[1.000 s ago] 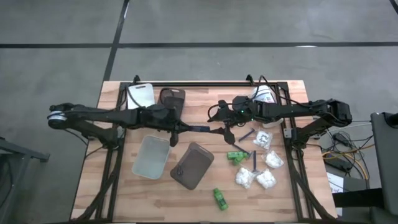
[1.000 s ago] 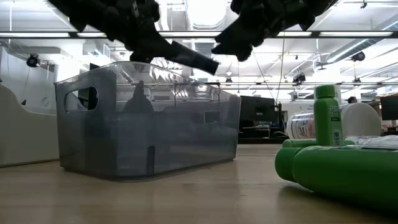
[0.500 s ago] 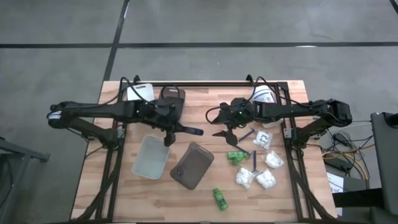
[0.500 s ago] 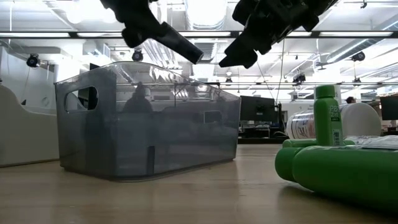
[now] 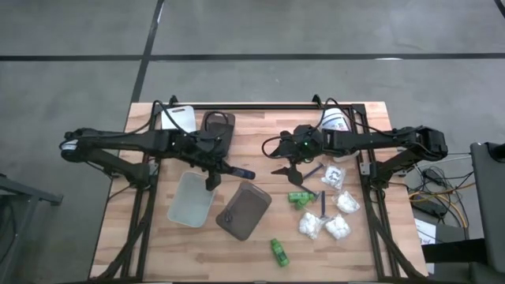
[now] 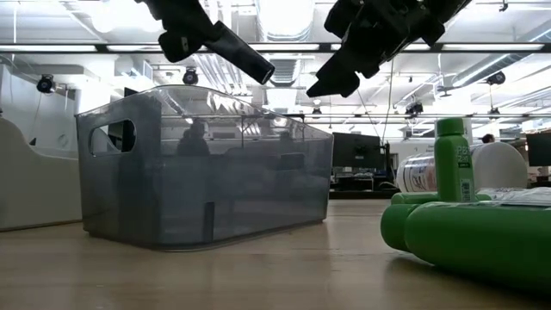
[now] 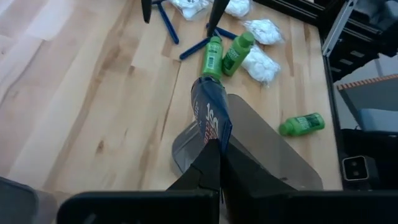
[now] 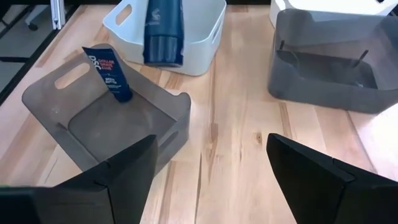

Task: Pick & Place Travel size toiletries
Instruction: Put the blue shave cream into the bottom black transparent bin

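My left gripper (image 5: 220,167) is shut on a dark blue tube (image 5: 239,171) with printed lettering, high above the dark grey tray (image 5: 245,211). My right gripper (image 5: 285,168) hangs open to the tube's right, touching nothing; its fingers stand wide apart in the right wrist view (image 8: 211,144). On the table's right lie green bottles (image 5: 300,197), one more green bottle (image 5: 278,251), white packets (image 5: 322,227) and blue-grey sticks (image 5: 323,203). The low view shows the tube (image 6: 245,58) slanting down from the left gripper (image 6: 185,30). My left gripper pinches the tube between its two fingers (image 7: 210,163) at the wider end (image 7: 216,135). The tube runs on in line with the fingers, toward the table's right and slanting down. It is lifted clear above the grey tray, its free end (image 7: 203,87) in the air.
A pale clear tray (image 5: 192,199) lies left of the grey one. A white tray (image 5: 180,118) and a brown tray (image 5: 219,126) sit at the far left. A white tub with a blue label (image 5: 335,122) stands far right. Bare wood shows between the arms and along the near edge.
The two grippers stood close together, the tube's free end right by the right gripper. The left gripper has drawn the tube away toward the table's left and a little nearer, over the grey tray's corner. The right gripper has shifted slightly right.
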`<action>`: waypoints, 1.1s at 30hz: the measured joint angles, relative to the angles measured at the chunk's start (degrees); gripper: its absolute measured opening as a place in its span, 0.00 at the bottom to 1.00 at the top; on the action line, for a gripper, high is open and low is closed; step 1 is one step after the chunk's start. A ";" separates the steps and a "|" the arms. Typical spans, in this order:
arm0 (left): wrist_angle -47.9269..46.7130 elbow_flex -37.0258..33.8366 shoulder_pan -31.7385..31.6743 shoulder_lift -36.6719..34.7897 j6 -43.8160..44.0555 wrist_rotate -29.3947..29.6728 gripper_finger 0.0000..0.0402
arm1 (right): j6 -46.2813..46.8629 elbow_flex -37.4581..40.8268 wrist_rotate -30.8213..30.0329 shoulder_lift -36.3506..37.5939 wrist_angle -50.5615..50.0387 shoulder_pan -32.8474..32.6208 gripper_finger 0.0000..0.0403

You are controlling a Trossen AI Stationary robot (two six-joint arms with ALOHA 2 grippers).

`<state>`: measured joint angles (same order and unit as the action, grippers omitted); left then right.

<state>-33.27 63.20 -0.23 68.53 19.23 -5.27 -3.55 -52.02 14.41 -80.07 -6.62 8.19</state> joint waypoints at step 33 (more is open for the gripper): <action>-33.82 31.98 11.10 32.36 -30.95 2.51 0.01 | 6.18 17.42 -4.52 1.22 22.13 0.11 0.56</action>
<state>-67.09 95.18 10.86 100.89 -11.72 -2.76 2.63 -34.60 9.89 -78.85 15.51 8.29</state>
